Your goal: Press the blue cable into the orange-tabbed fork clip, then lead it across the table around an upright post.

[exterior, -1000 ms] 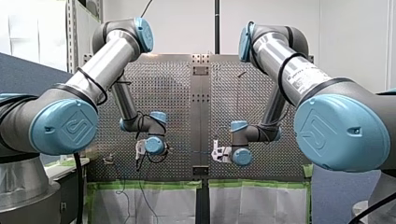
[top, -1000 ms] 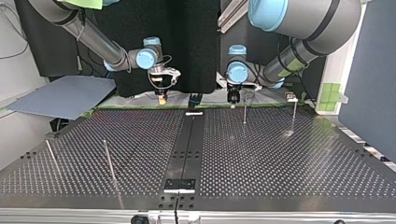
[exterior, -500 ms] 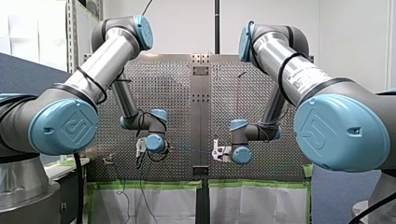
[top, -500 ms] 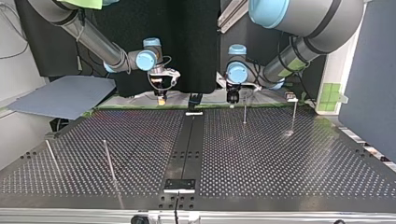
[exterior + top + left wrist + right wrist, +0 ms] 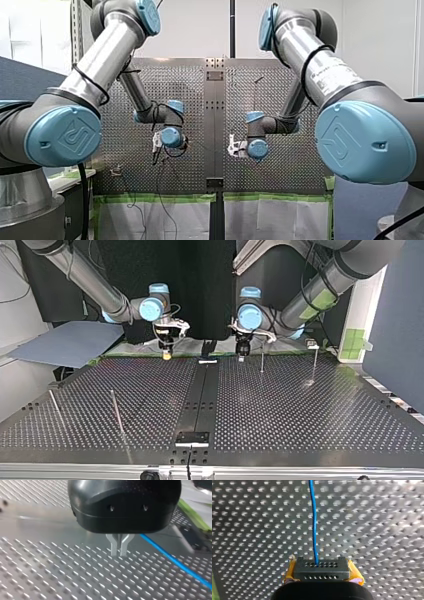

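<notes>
In the right wrist view the blue cable (image 5: 313,517) runs straight ahead over the perforated plate and ends between the yellow-padded fingers of my right gripper (image 5: 321,566), which is shut on it. My left gripper (image 5: 119,552) has its metal fingers pressed together just above the plate. The blue cable (image 5: 175,561) passes beside them, and I cannot tell whether it touches them. In the top view my right gripper (image 5: 165,355) and my left gripper (image 5: 241,358) hang side by side near the table's far edge. I cannot make out an orange-tabbed clip.
Thin upright posts stand on the table: two at the top view's right (image 5: 262,360) (image 5: 315,362) and two leaning ones at its left (image 5: 116,410) (image 5: 55,407). A small fixture (image 5: 312,345) sits by the far right post. A dark strip (image 5: 200,400) divides the table.
Both grippers have risen in the front view and come further over the table toward the top view's camera. The right gripper still holds the cable.
</notes>
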`<state>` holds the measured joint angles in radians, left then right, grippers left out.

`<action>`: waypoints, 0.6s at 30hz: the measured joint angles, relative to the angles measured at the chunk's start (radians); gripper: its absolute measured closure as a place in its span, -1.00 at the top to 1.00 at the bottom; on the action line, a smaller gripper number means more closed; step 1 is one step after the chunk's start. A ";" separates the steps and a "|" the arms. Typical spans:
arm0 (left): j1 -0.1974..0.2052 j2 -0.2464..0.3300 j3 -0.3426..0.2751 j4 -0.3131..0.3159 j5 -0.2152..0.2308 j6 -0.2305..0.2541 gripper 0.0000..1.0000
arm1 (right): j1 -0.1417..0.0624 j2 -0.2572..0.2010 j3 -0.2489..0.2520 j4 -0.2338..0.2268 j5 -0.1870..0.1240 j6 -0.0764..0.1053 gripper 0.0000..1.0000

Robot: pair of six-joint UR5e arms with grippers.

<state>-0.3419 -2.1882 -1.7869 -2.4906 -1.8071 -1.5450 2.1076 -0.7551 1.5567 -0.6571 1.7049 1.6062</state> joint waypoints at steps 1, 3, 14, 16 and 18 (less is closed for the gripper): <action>-0.006 0.010 0.000 -0.004 -0.001 0.000 -1.00 | 0.000 -0.009 0.000 0.005 0.000 0.000 -1.00; -0.014 0.026 0.000 -0.010 -0.002 0.001 -1.00 | 0.001 -0.032 0.000 0.014 0.000 0.000 -1.00; -0.056 0.130 0.000 -0.039 -0.022 -0.008 -1.00 | 0.005 -0.142 0.000 0.038 -0.002 0.001 -1.00; -0.061 0.144 0.000 -0.047 -0.031 -0.008 -1.00 | 0.006 -0.158 0.000 0.042 -0.002 0.001 -1.00; -0.065 0.151 0.000 -0.051 -0.040 -0.009 -1.00 | 0.007 -0.173 0.000 0.046 -0.002 0.001 -1.00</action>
<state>-0.4073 -2.0371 -1.7867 -2.5413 -1.8467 -1.5536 2.1146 -0.9282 1.5565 -0.6108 1.7029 1.6077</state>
